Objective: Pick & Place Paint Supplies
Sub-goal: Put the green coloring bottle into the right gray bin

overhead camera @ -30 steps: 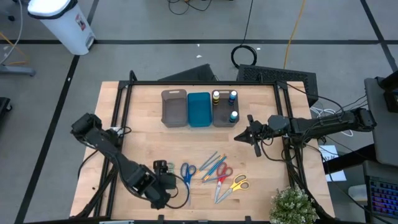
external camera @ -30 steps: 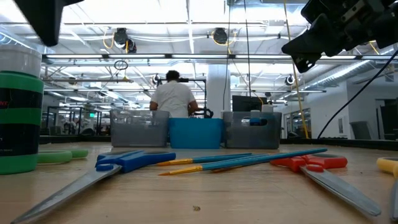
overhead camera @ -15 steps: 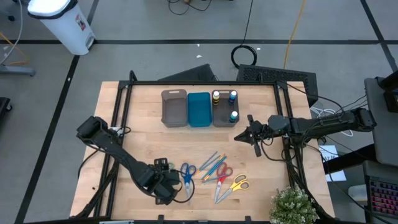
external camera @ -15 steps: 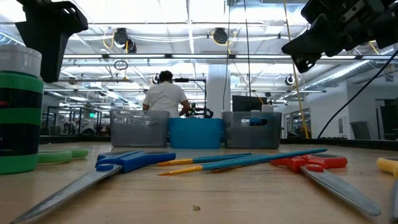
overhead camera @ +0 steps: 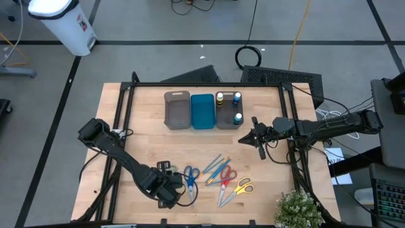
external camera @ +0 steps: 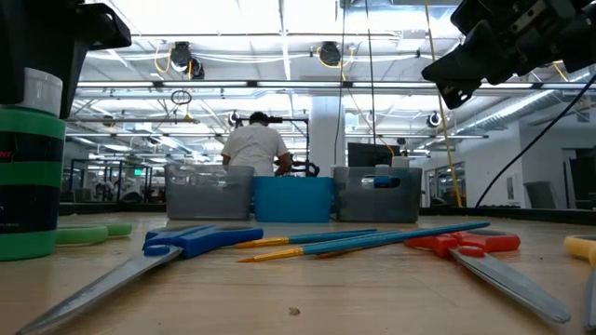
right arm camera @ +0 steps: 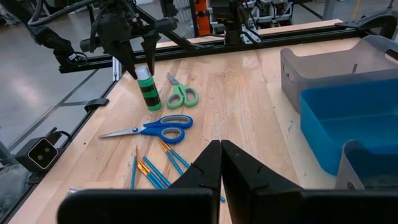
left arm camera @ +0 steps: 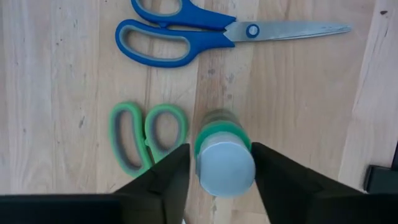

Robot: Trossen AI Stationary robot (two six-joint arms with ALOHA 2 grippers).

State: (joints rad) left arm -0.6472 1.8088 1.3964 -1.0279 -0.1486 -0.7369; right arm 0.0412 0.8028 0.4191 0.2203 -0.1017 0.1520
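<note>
Room: bright ceiling lights over a workshop floor; a person (external camera: pixel 253 141) stands beyond the table's far edge, back to the camera.
Table: pale wooden table (overhead camera: pixel 145 139), seen from above, with three trays in a row toward 12 o'clock.
Trays: grey tray (overhead camera: pixel 177 109), blue tray (overhead camera: pixel 202 111), and a second grey tray (overhead camera: pixel 226 117) holding three small bottles (overhead camera: pixel 237 118).
Left gripper: left gripper (left arm camera: pixel 214 163) down at about 7 o'clock, its fingers (left arm camera: pixel 168 171) straddling the top of the green bottle (left arm camera: pixel 222 158); whether they press it cannot be told.
Green bottle: upright on the wood, just beside the green scissors (left arm camera: pixel 142 134).
Other supplies: blue scissors (left arm camera: pixel 186 38), brushes (overhead camera: pixel 217 166), red scissors (overhead camera: pixel 226 177) and yellow scissors (overhead camera: pixel 242 186) lie toward 6 o'clock.
Right gripper: right gripper (overhead camera: pixel 242 139) hangs at 3 o'clock, fingers closed, holding nothing.
</note>
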